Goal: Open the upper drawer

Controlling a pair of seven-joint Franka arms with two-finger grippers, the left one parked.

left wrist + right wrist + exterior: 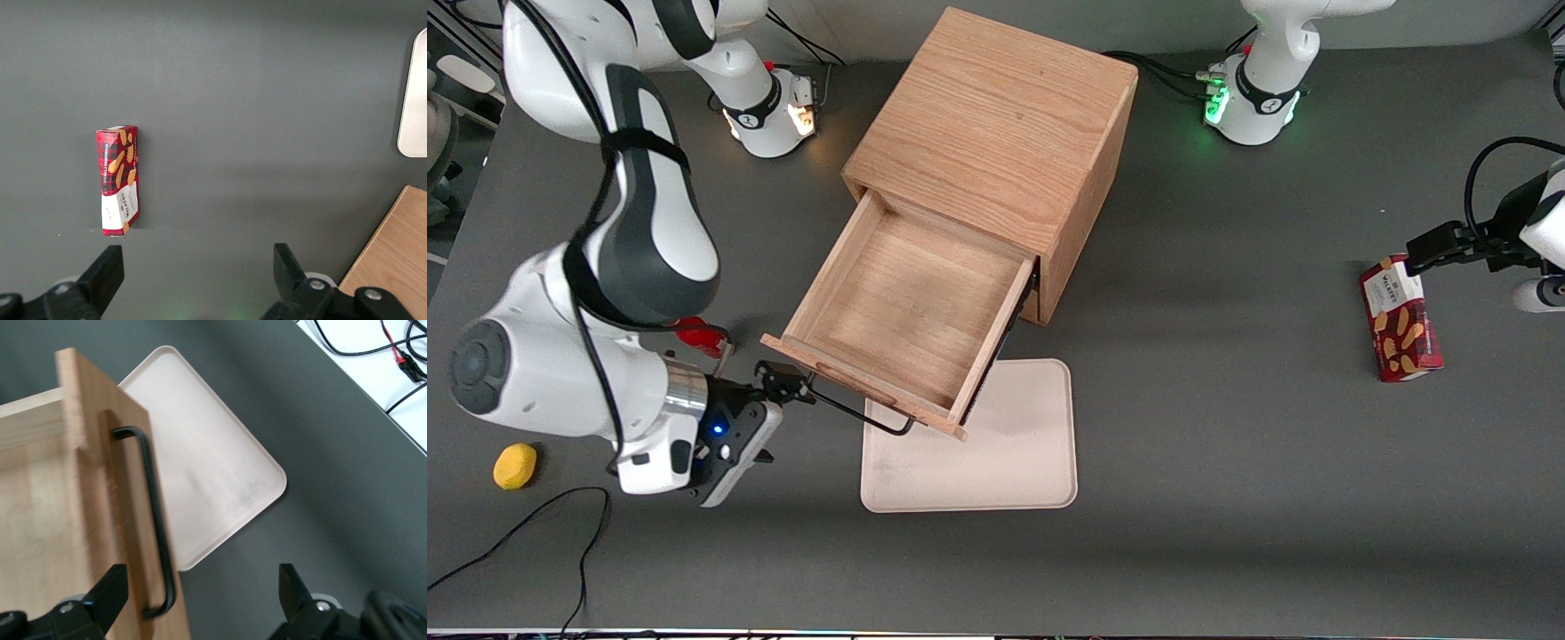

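Front view: upper drawer (pixel 907 311) pulled well out of the oak cabinet (pixel 996 124), empty inside, front panel overhanging a pale tray (pixel 996 453) that lies flat on the grey surface (pixel 1227 498). Black wire handle (pixel 863 416) on that front panel, one end just beside the hand (pixel 787 384); fingers spread apart, gripping nothing. Yellow object (pixel 515 466) nearer the camera toward the working arm's end, something red (pixel 701 336) partly hidden by the arm. Red biscuit box (pixel 1400 318) toward the parked arm's end

Left wrist view: biscuit box (pixel 119 180) lying on the surface, well apart from a tray corner (pixel 415 100) and a cabinet edge (pixel 393 260)

Right wrist view: drawer front (pixel 100 493) and handle (pixel 155 513) close up, tray (pixel 207 467) beneath; one finger (pixel 107 590) alongside the handle's end, the other (pixel 293 587) well clear, hand (pixel 200 590) wide
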